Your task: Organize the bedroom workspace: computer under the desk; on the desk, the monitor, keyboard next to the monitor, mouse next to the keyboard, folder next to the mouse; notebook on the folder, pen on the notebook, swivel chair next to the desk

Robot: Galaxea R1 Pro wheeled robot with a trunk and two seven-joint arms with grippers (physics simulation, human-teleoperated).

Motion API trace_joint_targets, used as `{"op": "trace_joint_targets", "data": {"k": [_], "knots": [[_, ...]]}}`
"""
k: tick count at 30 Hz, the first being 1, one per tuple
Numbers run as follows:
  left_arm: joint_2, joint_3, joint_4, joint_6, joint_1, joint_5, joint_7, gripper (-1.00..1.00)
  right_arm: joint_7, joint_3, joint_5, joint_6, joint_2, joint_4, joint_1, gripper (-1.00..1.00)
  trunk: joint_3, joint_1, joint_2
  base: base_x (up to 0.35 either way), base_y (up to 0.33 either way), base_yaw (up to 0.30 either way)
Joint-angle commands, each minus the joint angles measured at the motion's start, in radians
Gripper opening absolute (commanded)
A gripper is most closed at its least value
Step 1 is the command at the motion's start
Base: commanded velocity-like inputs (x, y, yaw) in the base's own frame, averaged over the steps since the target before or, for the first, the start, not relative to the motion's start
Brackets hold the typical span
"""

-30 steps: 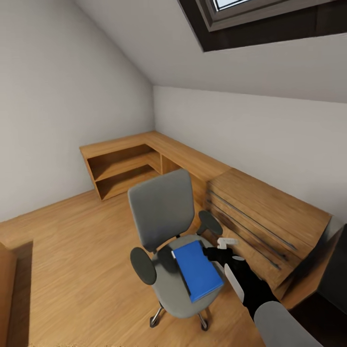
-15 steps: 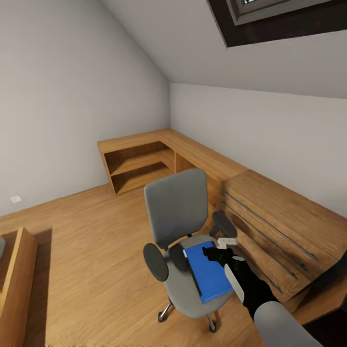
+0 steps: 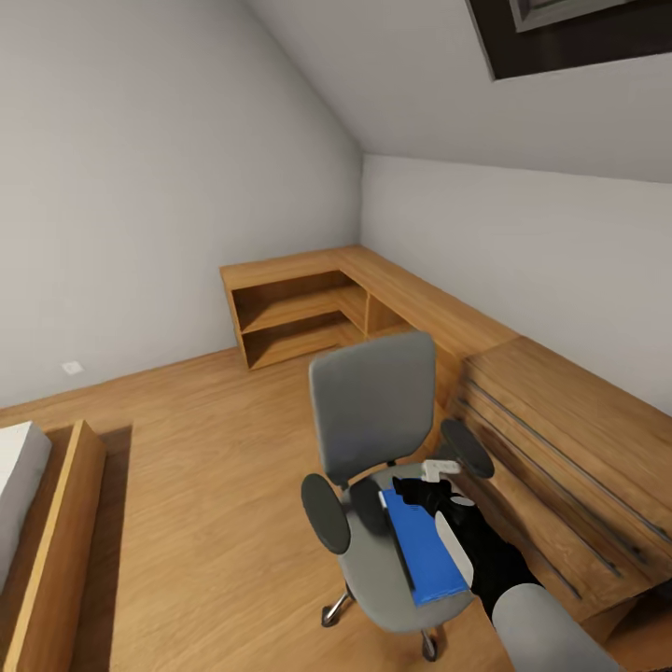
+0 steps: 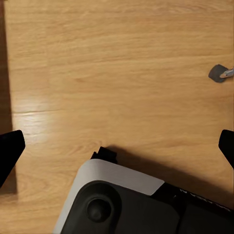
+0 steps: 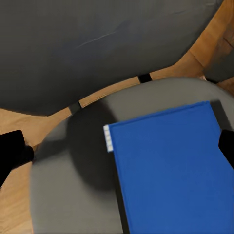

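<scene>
A: Folder status?
B: Blue folder (image 3: pixel 425 551) lies flat on the swivel chair (image 3: pixel 378 439) seat, toward the seat's right edge, beside the light-wood drawer chest (image 3: pixel 569 448).
A: Grippers?
B: Right gripper (image 3: pixel 417 492) hangs over the folder's back edge, fingers spread wide, nothing held. Left gripper (image 4: pixel 117 146) gapes over bare wood floor (image 4: pixel 117 73), carrying nothing.
</scene>
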Motion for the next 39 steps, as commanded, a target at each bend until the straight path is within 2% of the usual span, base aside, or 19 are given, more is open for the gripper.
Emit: {"op": "trace_joint_targets", "data": {"k": [1,8,14,23,39], "knots": [[0.000,-0.002,0.001,-0.003,-0.001,0.009,-0.002,1.00,-0.001,0.002,-0.009,0.004,0.000,-0.001,0.000,1.00,-0.002,0.001,-0.001,0.266,0.000,0.110],[0.001,-0.002,0.001,-0.003,-0.001,0.011,-0.003,1.00,0.001,0.002,-0.007,0.003,-0.001,0.005,0.000,1.00,-0.004,0.001,-0.001,0.234,0.000,0.050],[0.001,-0.002,0.001,-0.003,-0.001,0.011,-0.003,1.00,0.001,0.002,-0.008,-0.003,-0.002,0.018,0.000,1.00,-0.004,0.001,-0.001,0.055,0.000,0.009],[0.001,-0.002,0.001,-0.003,-0.001,0.011,-0.002,1.00,-0.002,0.001,-0.007,-0.055,-0.003,0.050,0.000,1.00,-0.004,0.001,-0.001,0.011,0.000,0.002],[0.000,-0.002,0.001,-0.003,-0.001,0.011,-0.003,1.00,-0.004,0.000,-0.009,-0.065,-0.004,0.065,0.000,1.00,-0.004,0.001,-0.001,0.088,0.000,0.000]]}}
